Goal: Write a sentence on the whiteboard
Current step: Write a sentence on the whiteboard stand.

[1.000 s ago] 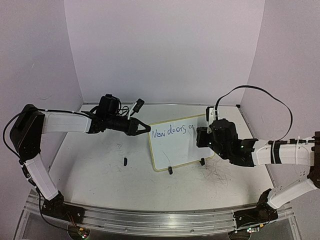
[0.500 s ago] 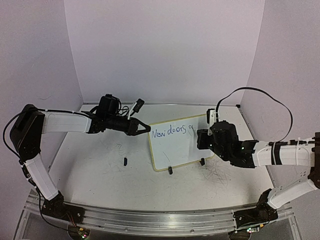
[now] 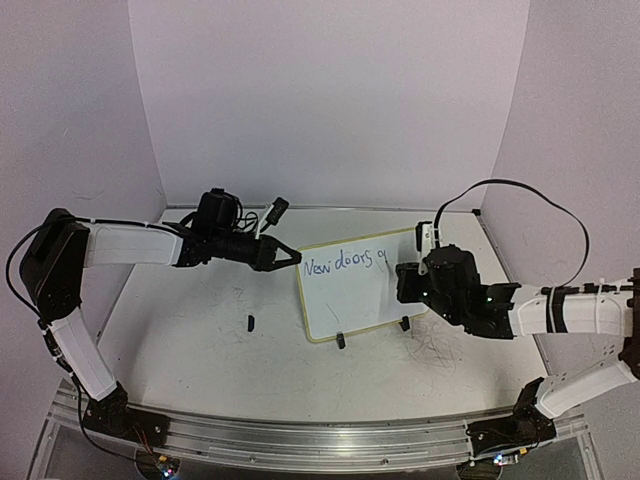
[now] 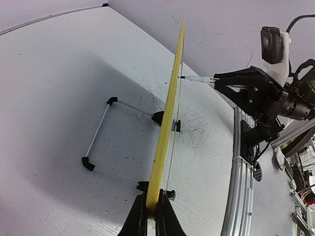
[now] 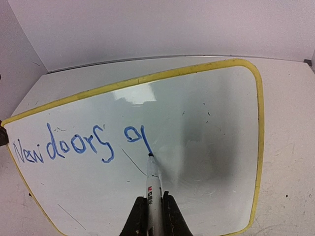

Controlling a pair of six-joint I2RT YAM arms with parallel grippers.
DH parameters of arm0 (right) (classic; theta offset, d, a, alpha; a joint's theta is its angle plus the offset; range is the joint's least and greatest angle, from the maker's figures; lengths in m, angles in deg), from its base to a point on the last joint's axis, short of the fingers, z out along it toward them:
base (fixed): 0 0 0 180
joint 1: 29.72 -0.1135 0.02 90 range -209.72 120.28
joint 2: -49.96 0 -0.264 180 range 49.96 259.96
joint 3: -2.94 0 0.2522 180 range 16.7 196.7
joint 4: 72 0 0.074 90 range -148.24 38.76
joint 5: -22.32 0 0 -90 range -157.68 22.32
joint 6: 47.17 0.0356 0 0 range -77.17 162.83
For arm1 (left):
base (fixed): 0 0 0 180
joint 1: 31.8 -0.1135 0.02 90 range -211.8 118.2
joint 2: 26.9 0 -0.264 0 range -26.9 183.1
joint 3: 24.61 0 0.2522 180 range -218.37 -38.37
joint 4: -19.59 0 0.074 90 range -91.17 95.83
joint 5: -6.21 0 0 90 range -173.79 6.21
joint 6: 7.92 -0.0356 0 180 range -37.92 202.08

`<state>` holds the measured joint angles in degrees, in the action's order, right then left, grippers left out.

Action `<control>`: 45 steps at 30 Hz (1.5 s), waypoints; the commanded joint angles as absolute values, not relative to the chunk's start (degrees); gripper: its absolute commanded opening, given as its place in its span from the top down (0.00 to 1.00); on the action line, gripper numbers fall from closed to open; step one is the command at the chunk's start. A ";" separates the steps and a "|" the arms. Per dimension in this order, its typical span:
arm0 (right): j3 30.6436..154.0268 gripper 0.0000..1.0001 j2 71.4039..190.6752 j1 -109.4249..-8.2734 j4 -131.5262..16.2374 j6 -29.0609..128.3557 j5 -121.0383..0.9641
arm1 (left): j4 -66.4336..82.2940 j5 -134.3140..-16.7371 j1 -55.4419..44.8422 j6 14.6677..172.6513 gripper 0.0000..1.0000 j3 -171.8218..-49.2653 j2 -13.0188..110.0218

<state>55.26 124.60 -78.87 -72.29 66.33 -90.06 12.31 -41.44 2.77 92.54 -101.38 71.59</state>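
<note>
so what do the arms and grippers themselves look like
White link shells with black joints on the left arm and right arm. The left gripper and right gripper are black and taper to points. A black cable loops over the right arm.

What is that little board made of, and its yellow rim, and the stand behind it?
The whiteboard face looks like a smooth coated sheet, glossy: it mirrors a patch of light. Its rim seems to be matte yellow plastic or rubber; I cannot tell which. The stand looks like thin pale metal rods with black corner pieces, probably plastic.
</note>
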 commanded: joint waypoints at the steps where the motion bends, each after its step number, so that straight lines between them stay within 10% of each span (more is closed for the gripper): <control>1: 58.50 1.00 122.89 -78.63 -74.79 64.76 -90.06 | 8.68 -42.04 3.62 90.61 1.00 -101.35 70.22; 45: 58.60 1.00 124.56 -77.60 -72.72 65.99 -93.79 | 8.61 -42.04 3.62 90.43 1.00 -101.17 69.69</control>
<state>58.81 126.23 -77.86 -73.54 64.87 -92.43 12.00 -41.55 2.99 92.45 -101.38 71.31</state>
